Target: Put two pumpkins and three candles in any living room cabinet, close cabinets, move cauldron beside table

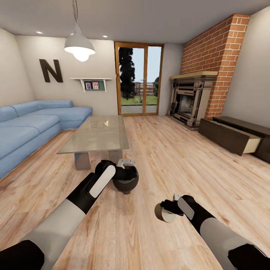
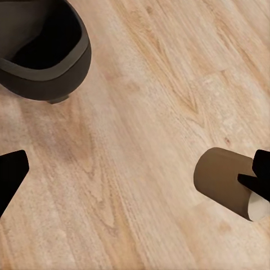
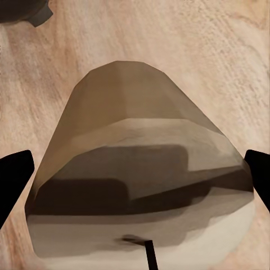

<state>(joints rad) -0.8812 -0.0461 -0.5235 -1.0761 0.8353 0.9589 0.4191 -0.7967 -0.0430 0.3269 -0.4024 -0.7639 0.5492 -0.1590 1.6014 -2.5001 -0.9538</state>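
**Q:** Nearest the head camera, what do you see?

**A:** Both forearms reach forward over the wooden floor [image 1: 157, 157]. The right gripper [image 1: 169, 212] holds a candle [image 1: 166, 214] low above the boards, its fingers [image 1: 168, 205] closed on the tan cylinder. In the right wrist view the candle [image 3: 140, 174] sits between the two dark fingertips [image 3: 12, 181], its pale end with the wick toward the camera.

**Q:** And the left gripper?

**A:** The left gripper [image 1: 126, 168] hangs over the cauldron [image 1: 126, 181], a round black pot standing on the floor just in front of the coffee table [image 1: 96, 137]. In the left wrist view both dark fingertips show, one at each side edge, with bare floor between them; the fingers are open and empty. That view also catches the cauldron [image 2: 48, 53] and the candle [image 2: 225, 183] in the other gripper.

**Q:** Where is the cabinet?

**A:** At the right wall, past the brick fireplace [image 1: 193, 99]. The cabinet [image 1: 240, 137] is long, low and dark brown, and one drawer [image 1: 228, 137] stands pulled out, showing a pale inside.

**Q:** Anything else?

**A:** A blue sofa [image 1: 26, 125] runs along the left, and a glass door [image 1: 138, 78] is at the back.
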